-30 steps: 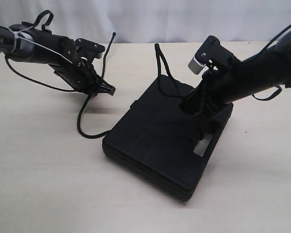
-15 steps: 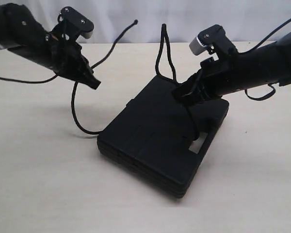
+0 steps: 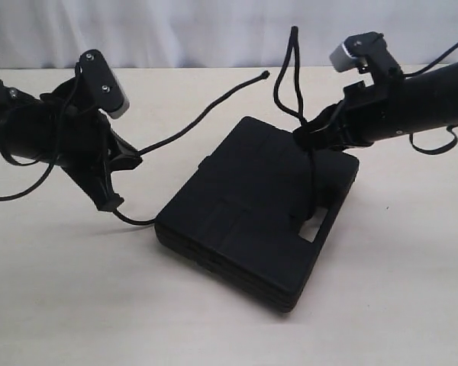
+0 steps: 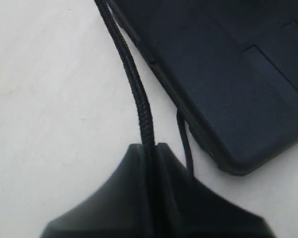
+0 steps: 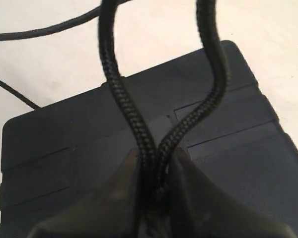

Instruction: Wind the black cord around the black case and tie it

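Left pincer (image 3: pixel 109 201) raised, near case (image 3: pixel 244 221) edge

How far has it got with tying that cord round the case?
Done: the black cord seems to pass under the black case. In hand: the left gripper pinches one strand beside the case, and the right gripper pinches a doubled length above its lid. Left: crossing the ends over the top and knotting them.
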You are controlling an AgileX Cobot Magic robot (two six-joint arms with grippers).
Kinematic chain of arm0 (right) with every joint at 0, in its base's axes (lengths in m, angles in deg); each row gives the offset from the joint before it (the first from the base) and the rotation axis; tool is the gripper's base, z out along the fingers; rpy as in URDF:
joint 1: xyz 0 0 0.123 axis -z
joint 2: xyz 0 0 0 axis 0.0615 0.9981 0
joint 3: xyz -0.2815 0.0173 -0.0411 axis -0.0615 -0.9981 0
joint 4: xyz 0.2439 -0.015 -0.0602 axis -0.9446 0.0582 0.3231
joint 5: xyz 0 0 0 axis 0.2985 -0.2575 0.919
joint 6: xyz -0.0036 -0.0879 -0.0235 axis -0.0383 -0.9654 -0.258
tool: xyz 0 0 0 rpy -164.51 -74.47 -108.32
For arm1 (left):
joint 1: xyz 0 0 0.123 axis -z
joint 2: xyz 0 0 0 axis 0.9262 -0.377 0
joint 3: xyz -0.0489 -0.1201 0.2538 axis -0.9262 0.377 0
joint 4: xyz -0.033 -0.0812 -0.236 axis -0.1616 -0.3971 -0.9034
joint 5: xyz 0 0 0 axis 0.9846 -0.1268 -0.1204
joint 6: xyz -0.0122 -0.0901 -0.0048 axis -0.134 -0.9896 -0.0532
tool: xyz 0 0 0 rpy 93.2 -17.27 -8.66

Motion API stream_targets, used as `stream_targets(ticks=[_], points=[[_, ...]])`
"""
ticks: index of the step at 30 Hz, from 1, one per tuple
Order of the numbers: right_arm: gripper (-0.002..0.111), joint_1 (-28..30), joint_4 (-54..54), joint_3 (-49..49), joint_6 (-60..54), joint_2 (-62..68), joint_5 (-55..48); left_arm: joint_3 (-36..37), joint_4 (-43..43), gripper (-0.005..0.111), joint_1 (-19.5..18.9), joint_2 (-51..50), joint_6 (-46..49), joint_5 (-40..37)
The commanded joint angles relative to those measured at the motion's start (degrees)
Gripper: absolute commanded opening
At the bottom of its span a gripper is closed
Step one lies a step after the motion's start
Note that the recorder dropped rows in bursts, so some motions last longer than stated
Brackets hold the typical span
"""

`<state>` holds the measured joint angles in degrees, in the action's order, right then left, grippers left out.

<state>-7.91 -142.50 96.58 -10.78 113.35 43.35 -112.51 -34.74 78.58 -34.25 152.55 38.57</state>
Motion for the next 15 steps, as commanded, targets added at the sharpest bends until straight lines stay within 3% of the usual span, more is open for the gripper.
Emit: stream_targets(ticks=[1, 7, 15], points=[[0.004, 4.42, -0.73, 0.34, -3.18, 2.79, -8.46, 0.97, -0.62, 0.000, -0.18, 1.11, 3.29, -2.73], [0.004, 7.88, -0.93, 0.34, -7.75, 8.64, -15.69, 0.97, -0.62, 0.000, -0.18, 1.20, 6.18, -4.14], [0.004, 9.24, -1.05, 0.34, -8.83, 12.74, -15.15, 0.97, -0.49, 0.000, -0.18, 1.20, 10.66, -5.62]])
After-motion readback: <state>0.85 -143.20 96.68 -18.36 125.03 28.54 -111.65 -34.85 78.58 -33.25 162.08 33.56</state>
